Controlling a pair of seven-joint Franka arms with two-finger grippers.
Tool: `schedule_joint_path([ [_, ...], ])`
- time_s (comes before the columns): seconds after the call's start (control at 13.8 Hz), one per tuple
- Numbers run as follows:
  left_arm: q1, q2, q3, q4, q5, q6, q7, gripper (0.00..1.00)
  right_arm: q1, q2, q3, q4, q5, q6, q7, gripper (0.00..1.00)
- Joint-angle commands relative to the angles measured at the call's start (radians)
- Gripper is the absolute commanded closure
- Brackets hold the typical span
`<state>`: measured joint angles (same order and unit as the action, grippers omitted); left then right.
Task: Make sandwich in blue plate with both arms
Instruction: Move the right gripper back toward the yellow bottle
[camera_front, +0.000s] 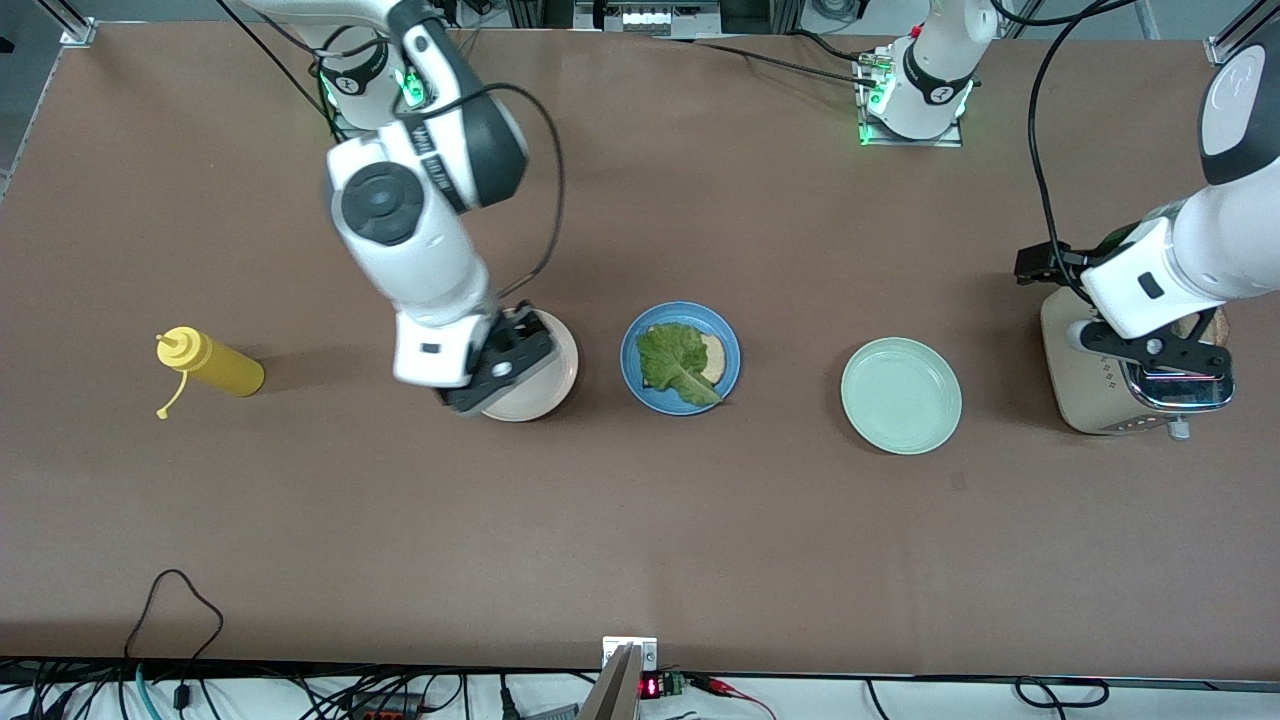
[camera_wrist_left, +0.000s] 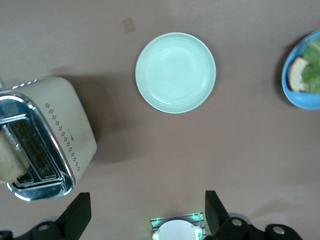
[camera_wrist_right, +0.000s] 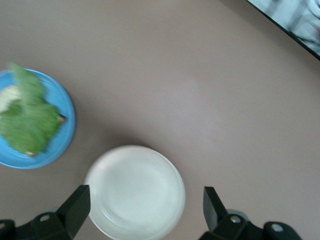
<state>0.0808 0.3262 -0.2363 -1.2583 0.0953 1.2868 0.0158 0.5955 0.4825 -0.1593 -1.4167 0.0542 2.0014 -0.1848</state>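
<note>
on the brown table (camera_front: 640, 520), nearest the front camera of the row of dishes, sits the pale mint-green plate (camera_front: 901, 395), bare, and just a little farther lies the blue plate (camera_front: 680, 358) in the middle of the row, holding one bread slice (camera_front: 712, 357) with a crinkly lettuce leaf (camera_front: 675, 363) laid over most of it; no top slice is on it yet. beside it toward the right arm's end is the cream-white plate (camera_front: 530, 365), also bare, and the right hand (camera_front: 497, 367) hangs over that plate with its fingers spread and nothing between them, as the right wrist view shows. well apart at that end stands a yellow squeeze bottle (camera_front: 210, 364) upright. at the left arm's end stands the beige toaster (camera_front: 1090, 390), and the left hand (camera_front: 1165, 350) hovers over it, fingers spread wide and holding nothing; the left wrist view shows a second bread slice (camera_wrist_left: 7, 157) standing in one slot (camera_wrist_left: 30, 155), its long edge running along the slot. that is the relation the coming move seems to turn on: the missing slice sits nearly under the left hand, while the blue plate lies well off toward the table's middle, with the mint-green plate between. the left arm is plainly the nearer one to that bread.
</note>
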Motion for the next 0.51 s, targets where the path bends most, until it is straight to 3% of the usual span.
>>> schedule_joint_path([
  [0.0, 0.0, 0.014, -0.015, 0.043, 0.021, -0.011, -0.043, 0.0, -0.011, -0.045, -0.08, -0.033, -0.013, -0.065, 0.01, 0.0],
  [0.07, -0.001, 0.013, -0.018, 0.045, 0.021, -0.009, -0.042, 0.0, -0.023, -0.048, -0.121, -0.038, -0.011, -0.081, 0.013, 0.0],
  [0.22, -0.003, 0.013, -0.02, 0.045, 0.021, -0.009, -0.042, 0.0, -0.098, -0.077, -0.131, -0.053, -0.002, -0.113, -0.03, 0.0],
  [0.44, -0.003, 0.002, -0.02, 0.045, 0.008, -0.01, -0.043, 0.0, -0.199, -0.145, -0.129, -0.145, 0.035, -0.124, -0.322, 0.0],
])
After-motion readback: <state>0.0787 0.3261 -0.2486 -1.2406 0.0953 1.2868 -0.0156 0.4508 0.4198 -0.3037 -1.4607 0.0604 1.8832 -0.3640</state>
